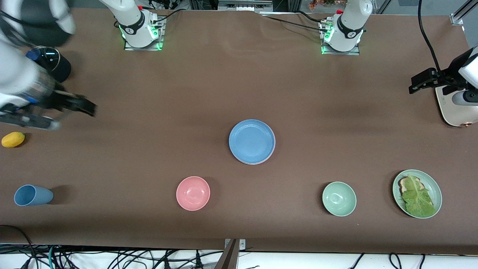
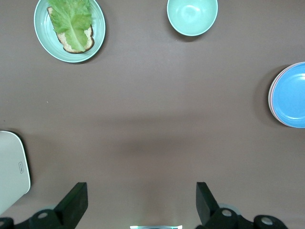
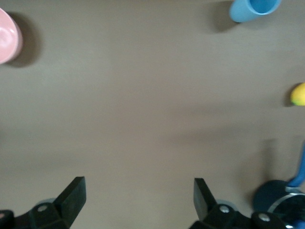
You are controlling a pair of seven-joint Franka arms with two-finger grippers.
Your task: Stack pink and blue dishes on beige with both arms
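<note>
The blue plate (image 1: 252, 141) lies on top of a stack at the table's middle. Under its edge peeks the thin rim of the pink plate (image 2: 270, 98), with the blue plate (image 2: 290, 93) above it. The beige plate is hidden; I cannot make it out beneath them. My left gripper (image 1: 412, 84) hangs open and empty over the table next to the toaster, at the left arm's end. The left gripper (image 2: 141, 191) has bare table between its fingers. My right gripper (image 1: 76, 118) is open and empty over the right arm's end, and the right gripper (image 3: 139, 188) frames only tabletop.
Near the front edge stand a blue cup (image 1: 31, 195), a pink bowl (image 1: 193, 193), a green bowl (image 1: 339, 198) and a green plate (image 1: 429, 183) with toast and lettuce. A lemon (image 1: 13, 139) and a dark round object (image 1: 52, 61) lie under the right arm. The cream toaster (image 1: 453, 108) sits under the left arm.
</note>
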